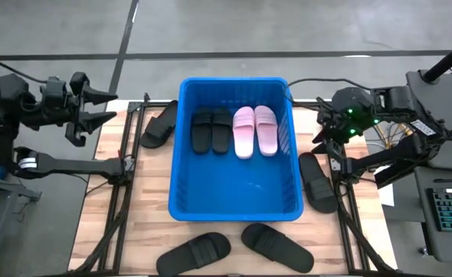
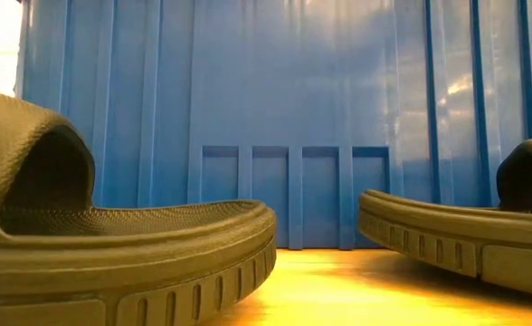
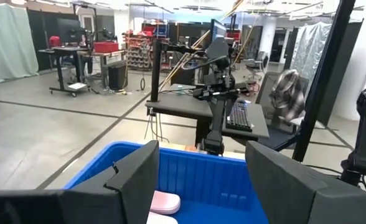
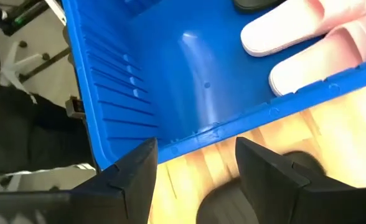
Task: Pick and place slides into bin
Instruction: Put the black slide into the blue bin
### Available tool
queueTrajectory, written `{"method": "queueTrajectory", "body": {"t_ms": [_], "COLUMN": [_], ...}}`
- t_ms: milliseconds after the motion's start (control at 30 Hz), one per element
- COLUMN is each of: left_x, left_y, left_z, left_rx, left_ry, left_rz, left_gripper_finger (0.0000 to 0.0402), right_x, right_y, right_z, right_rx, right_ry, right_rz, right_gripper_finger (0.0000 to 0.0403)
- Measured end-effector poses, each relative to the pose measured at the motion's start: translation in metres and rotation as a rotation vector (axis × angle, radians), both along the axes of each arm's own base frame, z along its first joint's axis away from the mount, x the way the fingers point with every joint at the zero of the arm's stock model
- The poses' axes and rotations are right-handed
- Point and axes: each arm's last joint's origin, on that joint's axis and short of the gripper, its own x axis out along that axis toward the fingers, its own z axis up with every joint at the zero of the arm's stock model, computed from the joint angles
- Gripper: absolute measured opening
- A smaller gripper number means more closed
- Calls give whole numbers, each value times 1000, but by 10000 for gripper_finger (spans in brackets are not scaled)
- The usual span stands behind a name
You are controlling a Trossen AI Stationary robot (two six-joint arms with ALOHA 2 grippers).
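The room is a large open workshop with a smooth grey concrete floor point(image 3: 58, 134) crossed by dark lines. Pale curtains point(image 3: 9, 43) hang along one side, and another drape point(image 3: 310, 46) hangs opposite. Wheeled work tables point(image 3: 68, 65) and cluttered shelving point(image 3: 142, 53) stand far back (red boxes on top). A dark desk point(image 3: 189, 109) carries a keyboard point(image 3: 238, 118). The table point(image 1: 234, 231) is light wood planks.
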Motion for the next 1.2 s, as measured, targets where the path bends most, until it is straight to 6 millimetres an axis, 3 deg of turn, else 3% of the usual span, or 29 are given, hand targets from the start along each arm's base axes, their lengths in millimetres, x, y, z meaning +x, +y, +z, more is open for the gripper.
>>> {"method": "queueTrajectory", "body": {"t_ms": [200, 333, 467, 600, 700, 833, 933, 1067, 1200], "left_x": [2, 2, 2, 3, 5, 5, 5, 5, 4], "left_y": [1, 2, 2, 2, 3, 3, 3, 4, 5], "left_z": [-1, 0, 0, 0, 0, 0, 0, 0, 0], "left_rx": [1, 4, 7, 30, 28, 26, 21, 22, 1], "left_ry": [10, 8, 10, 12, 15, 16, 15, 16, 11], "left_rz": [20, 40, 42, 42, 42, 44, 56, 93, 133], "left_gripper_finger": [225, 225, 225, 225, 225, 225, 225, 225, 225], "right_x": [6, 30, 55, 78, 84, 76, 57, 24, 8], "right_y": [1, -5, -11, -27, -45, -69, -84, -90, -91], "right_z": [1, 9, 12, -8, -25, -34, -28, -23, -27], "right_rx": [63, 112, 49, 31, 53, 15, -41, -106, -127], "right_ry": [-23, -153, -264, -128, 11, 89, 62, 96, 91], "right_rz": [4, -177, -152, -104, -70, -48, -69, -53, -87], "right_gripper_finger": [203, 203, 203, 203, 203, 202, 198, 192, 192]}}
